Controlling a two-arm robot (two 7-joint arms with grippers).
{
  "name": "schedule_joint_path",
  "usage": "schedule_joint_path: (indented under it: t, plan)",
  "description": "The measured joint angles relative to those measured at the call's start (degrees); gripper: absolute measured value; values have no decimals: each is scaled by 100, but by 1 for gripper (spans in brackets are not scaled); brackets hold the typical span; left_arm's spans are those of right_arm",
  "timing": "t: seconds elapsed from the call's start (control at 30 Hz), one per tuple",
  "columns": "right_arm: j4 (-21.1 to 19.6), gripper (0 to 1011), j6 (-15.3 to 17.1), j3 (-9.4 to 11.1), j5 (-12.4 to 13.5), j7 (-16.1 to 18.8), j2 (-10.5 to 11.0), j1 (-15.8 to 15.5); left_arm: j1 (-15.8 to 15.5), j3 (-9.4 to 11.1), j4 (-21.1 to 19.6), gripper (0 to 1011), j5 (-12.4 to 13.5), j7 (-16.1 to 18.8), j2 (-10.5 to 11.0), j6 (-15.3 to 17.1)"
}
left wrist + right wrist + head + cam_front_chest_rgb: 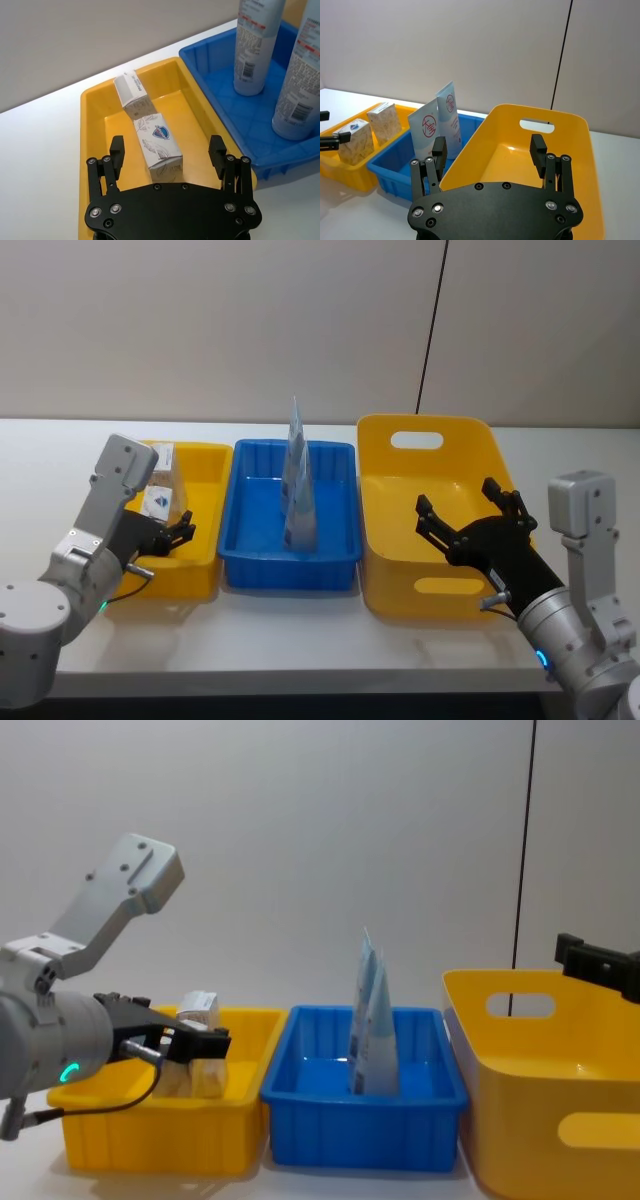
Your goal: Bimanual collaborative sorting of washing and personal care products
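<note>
Nearer box [157,150] is framed by left gripper [167,144], jaws wide and empty, long axis crossing their closing line. Right gripper [488,144] is parked agape, empty, over large yellow bin [580,125].

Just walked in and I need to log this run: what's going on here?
The robot is sorting care products into bins. Two small boxes sit in the small yellow bin, and the left end effector is open, poised at the nearer one. Two pale-blue pouches stand upright in the blue bin. The right end effector hovers open over the large yellow bin, holding nothing.
</note>
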Motion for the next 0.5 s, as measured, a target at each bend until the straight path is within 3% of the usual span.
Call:
schedule_joint_path:
  t: [0.5]
  plan:
    - [0, 1002, 0, 0, 0, 0, 0, 0, -58, 5, 146, 1001, 144, 140, -144, 242]
